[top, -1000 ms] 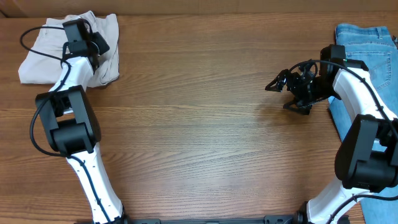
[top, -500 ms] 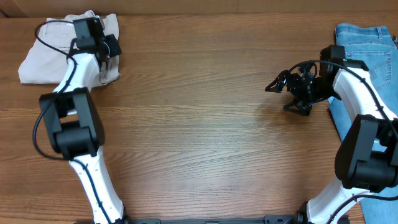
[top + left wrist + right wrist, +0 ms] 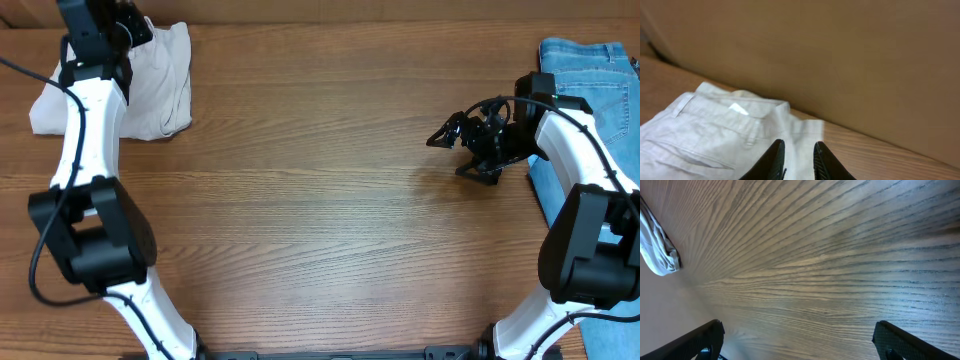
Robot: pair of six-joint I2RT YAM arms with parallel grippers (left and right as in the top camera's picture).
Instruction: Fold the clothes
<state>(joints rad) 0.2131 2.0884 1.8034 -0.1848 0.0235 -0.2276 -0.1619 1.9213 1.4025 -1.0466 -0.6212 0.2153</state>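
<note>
Brown woodgrain fills my overhead feed: the desk (image 3: 330, 200) carries both arms, and a plain tan wall (image 3: 850, 55) rises behind its far edge. The khaki trousers (image 3: 160, 90) lie in the desk's far left corner, folded into a compact, rumpled bundle of pale beige cotton. On my left wrist feed I make out the waistband with a belt loop, a white label and one slit pocket below it. The waistband end lies toward the desk's far edge, and the bundle's longer side runs roughly along that edge, tilted a little.

My left gripper (image 3: 799, 161) hangs over the trousers at that far left corner, its fingers (image 3: 776, 159) drawn almost together with only a narrow gap and no cloth between them. They are well clear of the fabric. My right gripper (image 3: 797, 327) sits over bare wood toward the desk's right side, fingers spread wide and holding nothing. Blue jeans (image 3: 590, 70) lie along the desk's right edge.
</note>
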